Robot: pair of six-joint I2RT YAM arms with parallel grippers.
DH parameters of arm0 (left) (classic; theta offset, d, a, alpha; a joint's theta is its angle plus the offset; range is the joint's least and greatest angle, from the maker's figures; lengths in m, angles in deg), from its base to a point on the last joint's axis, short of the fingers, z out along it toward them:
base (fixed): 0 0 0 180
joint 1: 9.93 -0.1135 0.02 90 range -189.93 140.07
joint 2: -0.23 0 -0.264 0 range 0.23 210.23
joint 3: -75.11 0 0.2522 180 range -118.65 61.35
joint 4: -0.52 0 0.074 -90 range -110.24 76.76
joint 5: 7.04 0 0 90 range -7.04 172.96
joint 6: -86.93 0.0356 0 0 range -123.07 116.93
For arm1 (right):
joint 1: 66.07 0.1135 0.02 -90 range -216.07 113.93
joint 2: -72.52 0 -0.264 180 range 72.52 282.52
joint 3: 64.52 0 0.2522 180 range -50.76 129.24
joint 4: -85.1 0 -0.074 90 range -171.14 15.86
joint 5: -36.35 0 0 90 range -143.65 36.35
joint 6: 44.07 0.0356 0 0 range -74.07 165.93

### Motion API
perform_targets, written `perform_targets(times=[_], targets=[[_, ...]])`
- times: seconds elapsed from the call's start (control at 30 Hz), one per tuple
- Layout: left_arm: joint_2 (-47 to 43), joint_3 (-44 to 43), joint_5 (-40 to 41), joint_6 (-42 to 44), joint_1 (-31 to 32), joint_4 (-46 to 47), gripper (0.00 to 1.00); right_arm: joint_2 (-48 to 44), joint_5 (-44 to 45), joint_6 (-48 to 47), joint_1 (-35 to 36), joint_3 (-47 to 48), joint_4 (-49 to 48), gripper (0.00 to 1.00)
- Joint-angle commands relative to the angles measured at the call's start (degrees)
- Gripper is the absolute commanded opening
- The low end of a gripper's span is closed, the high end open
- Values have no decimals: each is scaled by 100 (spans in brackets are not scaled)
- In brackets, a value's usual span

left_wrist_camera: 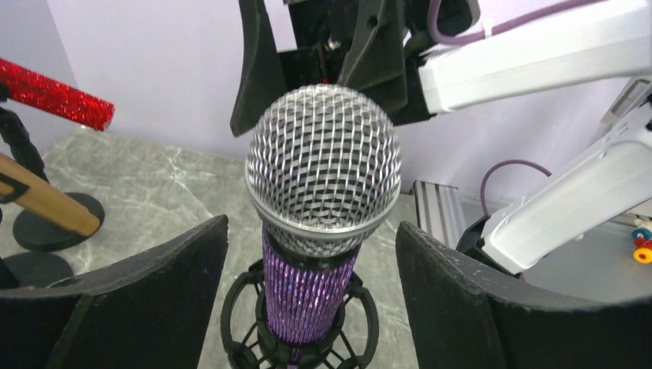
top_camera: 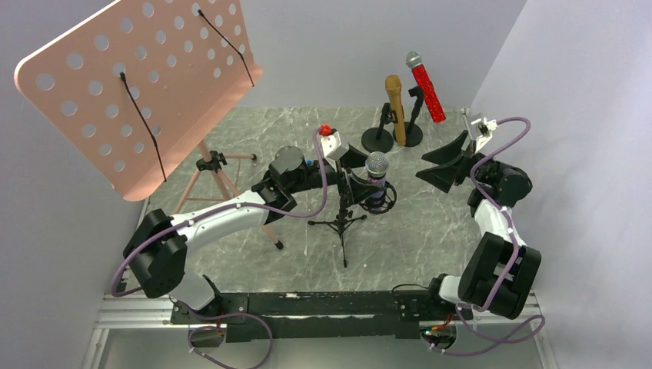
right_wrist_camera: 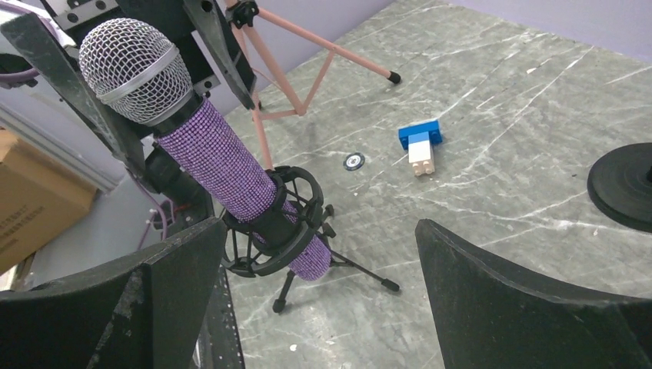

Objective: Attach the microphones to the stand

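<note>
Left gripper [left_wrist_camera: 311, 224] open, fingers either side of the purple glitter microphone [left_wrist_camera: 323, 169] with gaps showing, microphone seated in black tripod stand [top_camera: 342, 223] mid-table, right gripper [top_camera: 424, 167] spread wide near it, gold microphone [top_camera: 395, 108] and red glitter microphone [top_camera: 427, 88] on round-base stands [top_camera: 377, 140] at the back.

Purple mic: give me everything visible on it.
The purple microphone is a slim stick with a purple glitter body and a domed silver mesh grille banded by a silver ring, black collar beneath. It stands head up, pushed through the black shock-mount ring of a small black tripod stand, its lower end poking out below. Only the ring touches it. The left gripper brackets it below the grille, jaws open with a gap on each side.
</note>
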Motion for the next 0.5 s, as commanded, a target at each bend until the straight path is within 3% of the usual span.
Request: perform_targets(times=[0.0,0.17,0.3,0.47], targets=[[-131,-323,-139,-145,-29,303,84,-65,-203,191,-21,53,-1317,100],[15,-276,-158,-186,-25,534,81,-65,-203,192,-23,58,-1326,100],[124,-197,-145,-271,-28,775,65,-71,-211,192,-27,58,-1323,100],[232,-197,-214,-176,-22,644,60,-69,-220,203,-20,59,-1322,100]])
